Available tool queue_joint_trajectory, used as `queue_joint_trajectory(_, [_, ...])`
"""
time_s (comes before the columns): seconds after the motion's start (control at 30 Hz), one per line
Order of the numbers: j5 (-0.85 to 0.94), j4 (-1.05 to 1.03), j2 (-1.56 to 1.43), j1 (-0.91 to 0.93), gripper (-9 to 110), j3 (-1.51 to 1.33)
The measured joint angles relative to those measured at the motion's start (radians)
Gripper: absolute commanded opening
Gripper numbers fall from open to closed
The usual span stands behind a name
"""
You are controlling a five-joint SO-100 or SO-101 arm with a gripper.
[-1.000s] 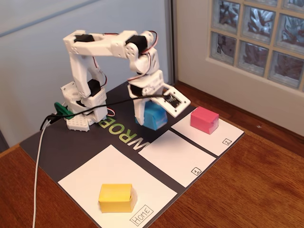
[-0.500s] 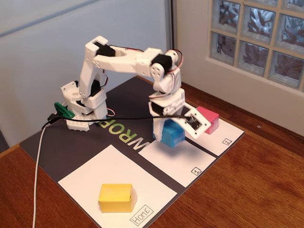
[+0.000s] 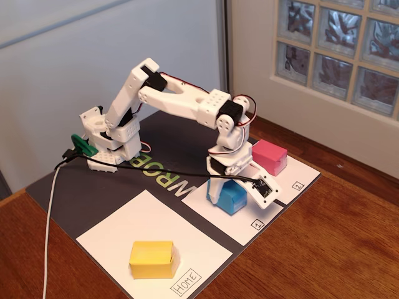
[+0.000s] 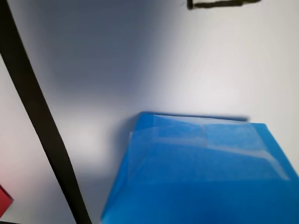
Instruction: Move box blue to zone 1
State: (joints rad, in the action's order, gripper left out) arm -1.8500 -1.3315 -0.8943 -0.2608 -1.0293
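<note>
Fixed view: gripper (image 3: 232,194) lowered over zone 1 (image 3: 219,213), fingers pinching box blue (image 3: 229,197) from either side. Box directly beneath the wrist, on or just above the sheet (contact unclear). Wrist view: box blue (image 4: 205,172) fills near right, white paper beyond.
</note>
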Motion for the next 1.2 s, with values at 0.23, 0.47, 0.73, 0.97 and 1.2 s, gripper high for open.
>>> queue_joint_trajectory(0.23, [-0.006,-0.002,0.032,-0.012,23,0.054])
queue_joint_trajectory(0.47, [-0.006,-0.003,0.043,-0.028,41,0.063])
queue_joint_trajectory(0.73, [-0.006,-0.028,0.023,-0.028,39,0.063])
queue_joint_trajectory(0.97, [0.012,-0.163,-0.153,-0.014,38,0.160])
queue_joint_trajectory(1.2, [0.066,-0.344,-0.371,-0.003,33,0.176])
